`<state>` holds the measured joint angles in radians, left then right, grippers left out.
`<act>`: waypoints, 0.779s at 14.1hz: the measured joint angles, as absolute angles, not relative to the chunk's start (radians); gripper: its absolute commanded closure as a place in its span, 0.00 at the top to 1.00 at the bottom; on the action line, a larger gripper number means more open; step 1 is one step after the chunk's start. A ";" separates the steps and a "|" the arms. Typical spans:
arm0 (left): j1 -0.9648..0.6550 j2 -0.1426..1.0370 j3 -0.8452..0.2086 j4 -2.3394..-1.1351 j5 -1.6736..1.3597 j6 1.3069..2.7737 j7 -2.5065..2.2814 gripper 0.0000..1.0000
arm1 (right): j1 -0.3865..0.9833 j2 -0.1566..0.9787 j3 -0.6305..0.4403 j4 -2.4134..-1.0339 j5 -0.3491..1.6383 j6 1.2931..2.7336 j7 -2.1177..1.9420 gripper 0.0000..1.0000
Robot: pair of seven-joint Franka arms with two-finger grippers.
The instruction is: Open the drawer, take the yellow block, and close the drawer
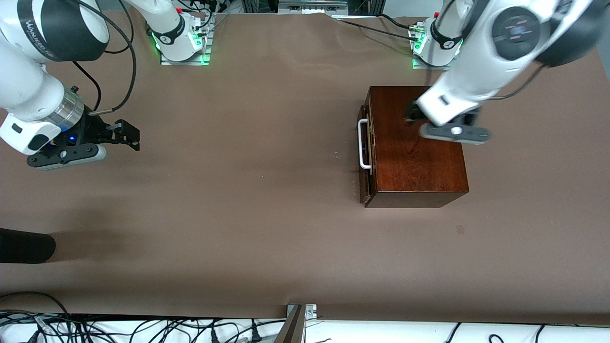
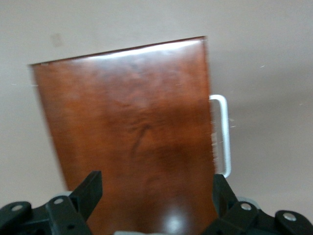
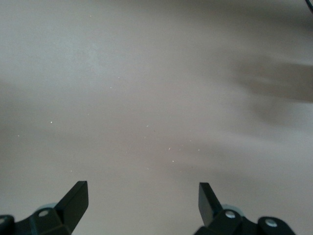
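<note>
The dark reddish-brown wooden box [image 1: 415, 152] stands toward the left arm's end of the table. Its drawer [image 1: 366, 147] looks shut or nearly shut, and the white bar handle [image 1: 363, 144] faces the right arm's end. The box top [image 2: 132, 132] and the handle [image 2: 222, 134] also show in the left wrist view. My left gripper [image 1: 413, 114] is open and empty, up in the air over the box top. My right gripper [image 1: 127, 135] is open and empty over bare table at the right arm's end, waiting. The yellow block is hidden from view.
The brown table cover [image 1: 248, 181] spreads wide between the two arms. A dark rounded object [image 1: 24, 247] lies at the table's edge on the right arm's end, nearer the front camera. Cables [image 1: 143, 328] run along the front edge.
</note>
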<state>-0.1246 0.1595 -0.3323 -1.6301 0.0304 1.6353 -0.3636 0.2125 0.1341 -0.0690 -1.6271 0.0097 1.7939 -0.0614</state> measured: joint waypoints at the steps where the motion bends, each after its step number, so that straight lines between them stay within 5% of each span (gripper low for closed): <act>1: -0.146 0.182 -0.345 -1.630 0.031 1.660 -0.415 1.00 | 0.212 0.134 -0.069 -1.627 0.010 1.794 -0.061 1.00; 11: -0.368 0.395 -0.354 -1.632 0.207 1.818 -0.691 1.00 | 0.212 0.134 -0.069 -1.627 0.010 1.794 -0.061 1.00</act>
